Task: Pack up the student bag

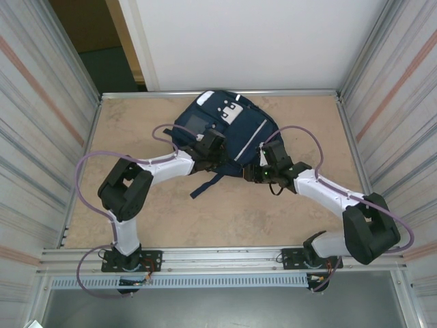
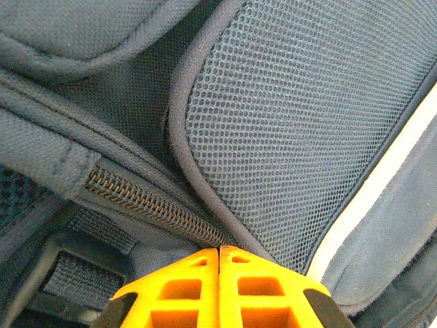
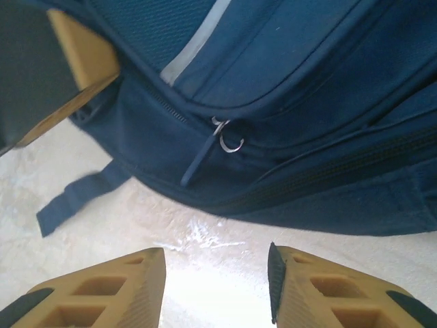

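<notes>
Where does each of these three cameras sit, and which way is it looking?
Top view: fixed above and behind the arms, looking down on the table and backpack; both arms show whole.
Left wrist: on the left arm, facing the backpack's mesh and zipper close up; the shut left gripper shows.
Right wrist: on the right arm, low over the table, facing the backpack's side; the open right gripper shows.
Shared: all three see the backpack.

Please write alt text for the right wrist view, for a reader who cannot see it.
The right gripper, jaws open, hovers over the pale table just short of the navy student bag. A zipper pull with a metal ring faces it, and a loose strap lies on the table.
</notes>
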You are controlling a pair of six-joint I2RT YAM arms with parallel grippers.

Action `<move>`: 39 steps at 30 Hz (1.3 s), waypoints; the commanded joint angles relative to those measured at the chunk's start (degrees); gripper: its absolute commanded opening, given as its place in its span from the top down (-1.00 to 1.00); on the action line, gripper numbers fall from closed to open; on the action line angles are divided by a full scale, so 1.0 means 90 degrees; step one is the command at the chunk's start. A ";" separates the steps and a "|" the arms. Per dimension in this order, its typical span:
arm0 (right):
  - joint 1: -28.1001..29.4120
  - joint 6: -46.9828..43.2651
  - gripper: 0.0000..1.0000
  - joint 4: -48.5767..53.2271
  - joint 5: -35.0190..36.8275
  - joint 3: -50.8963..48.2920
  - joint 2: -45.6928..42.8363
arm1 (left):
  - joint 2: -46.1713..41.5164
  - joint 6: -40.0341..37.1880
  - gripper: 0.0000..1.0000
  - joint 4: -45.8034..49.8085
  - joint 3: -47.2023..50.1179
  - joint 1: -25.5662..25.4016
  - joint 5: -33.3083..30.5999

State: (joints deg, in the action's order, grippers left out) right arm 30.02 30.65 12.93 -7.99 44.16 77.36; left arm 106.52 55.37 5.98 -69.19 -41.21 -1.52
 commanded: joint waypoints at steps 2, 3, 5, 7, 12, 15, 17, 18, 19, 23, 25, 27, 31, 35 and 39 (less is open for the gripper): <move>0.0014 0.0695 0.15 -0.0020 0.0484 0.0415 0.0235 | -0.0550 0.0016 0.34 0.0247 -0.0142 -0.0050 -0.0072; 0.0014 0.0654 0.15 -0.0030 0.0448 0.0460 0.0264 | -0.0544 0.0054 0.16 0.0338 -0.0178 -0.0050 -0.0103; 0.0003 0.0585 0.14 -0.0037 0.0446 0.0511 0.0304 | -0.0471 0.0084 0.10 0.0617 -0.0372 -0.0045 -0.0194; -0.0006 0.0499 0.16 -0.0074 0.0348 0.0564 0.0370 | -0.0376 0.0086 0.08 0.0669 -0.0510 -0.0050 -0.0234; 0.0004 0.0546 0.25 -0.0301 0.0165 0.0646 0.0637 | -0.0028 0.0078 0.13 0.0659 -0.0910 -0.0050 -0.0454; 0.0024 0.0549 0.17 -0.0352 0.0313 0.0717 0.0787 | 0.0311 0.0056 0.16 0.0713 -0.1137 -0.0017 -0.0636; 0.0014 0.0578 0.12 -0.0356 0.0399 0.0729 0.0858 | 0.0426 0.0153 0.17 0.0820 -0.1154 0.0006 -0.0753; 0.0007 0.0578 0.11 -0.0355 0.0382 0.0742 0.0872 | 0.0433 0.0213 0.15 0.0837 -0.1114 0.0004 -0.0809; -0.0002 0.0578 0.10 -0.0343 0.0356 0.0748 0.0893 | 0.0421 0.0289 0.10 0.0847 -0.1043 -0.0001 -0.0840; -0.0017 0.0528 0.08 -0.0313 0.0327 0.0699 0.0881 | 0.0335 0.0658 -0.05 0.1000 -0.0817 -0.0026 -0.0934; -0.0015 0.0484 0.09 -0.0357 0.0271 0.0676 0.0882 | 0.0397 0.0634 -0.07 0.0945 -0.0839 -0.0043 -0.1014; 0.0002 0.0444 0.09 -0.0465 0.0140 0.0660 0.0897 | 0.0587 0.0464 -0.05 0.0812 -0.1020 0.0011 -0.0821; 0.0043 0.0457 0.07 -0.0445 0.0281 0.0693 0.1038 | 0.1100 0.0392 0.05 0.0725 -0.1466 0.0125 -0.0578; 0.0079 0.0704 -0.02 -0.0504 0.0522 0.0708 0.1220 | 0.1209 0.0275 0.66 0.0687 -0.1582 0.0164 -0.0664; 0.0295 0.0715 -0.03 -0.0436 0.0761 0.0913 0.1474 | 0.0837 0.0105 1.00 0.0645 -0.1414 0.0165 -0.0492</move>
State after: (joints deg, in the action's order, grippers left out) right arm 31.11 35.66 8.23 -3.84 49.67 88.99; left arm 116.16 58.52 12.12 -81.54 -40.07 -6.55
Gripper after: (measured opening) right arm 0.514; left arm 0.054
